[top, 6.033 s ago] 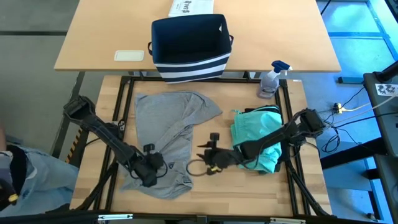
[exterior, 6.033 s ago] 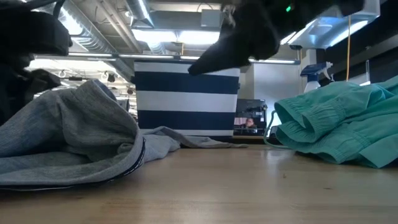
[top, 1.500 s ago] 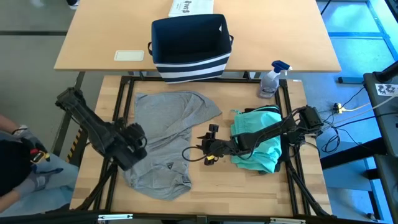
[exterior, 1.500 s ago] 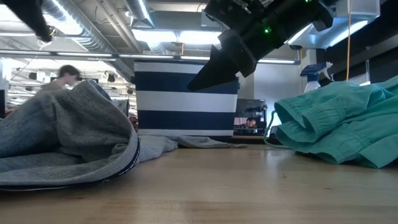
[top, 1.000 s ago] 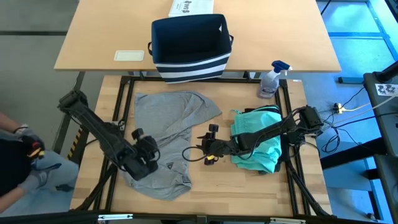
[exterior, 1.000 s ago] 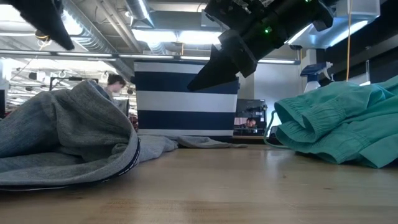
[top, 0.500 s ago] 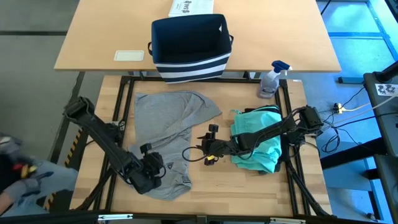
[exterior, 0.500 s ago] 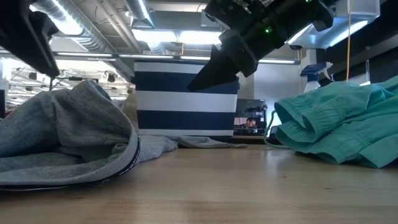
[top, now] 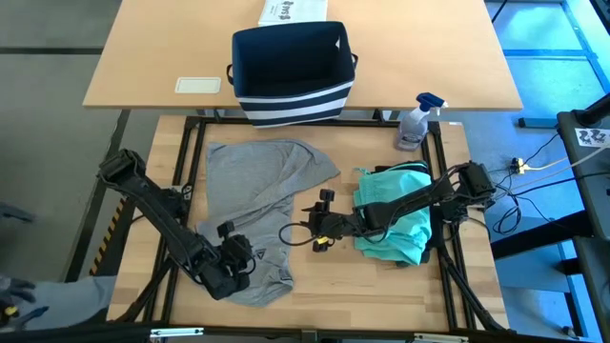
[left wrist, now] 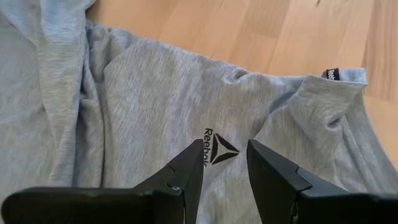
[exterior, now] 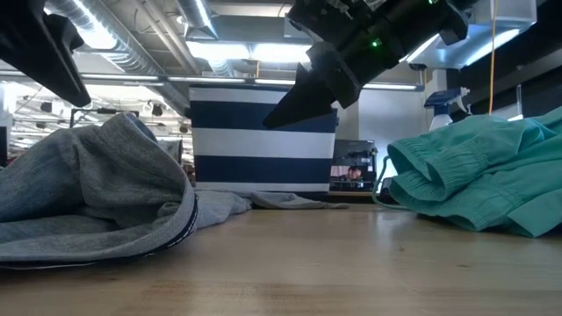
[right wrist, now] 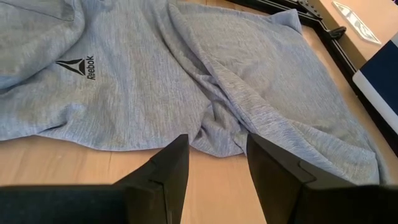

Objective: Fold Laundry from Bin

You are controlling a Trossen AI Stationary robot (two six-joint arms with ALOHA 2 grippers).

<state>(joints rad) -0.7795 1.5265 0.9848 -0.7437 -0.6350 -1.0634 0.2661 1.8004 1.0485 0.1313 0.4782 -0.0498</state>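
Grey T-shirt [top: 255, 205] is lying rumpled on the worktop [top: 362, 286], near the bin [top: 291, 71]. Left gripper [left wrist: 224, 163] is hovering over its logo [left wrist: 216, 147], fingers parted, holding nothing; the wrist view is showing this. Right gripper [right wrist: 216, 152] is poised at the shirt's edge, likewise parted and empty.

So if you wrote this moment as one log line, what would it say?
grey T-shirt: crumpled on table | left pincer: open, empty, over its logo | right pincer: open, empty, by its edge | teal piece: beside | bin: behind
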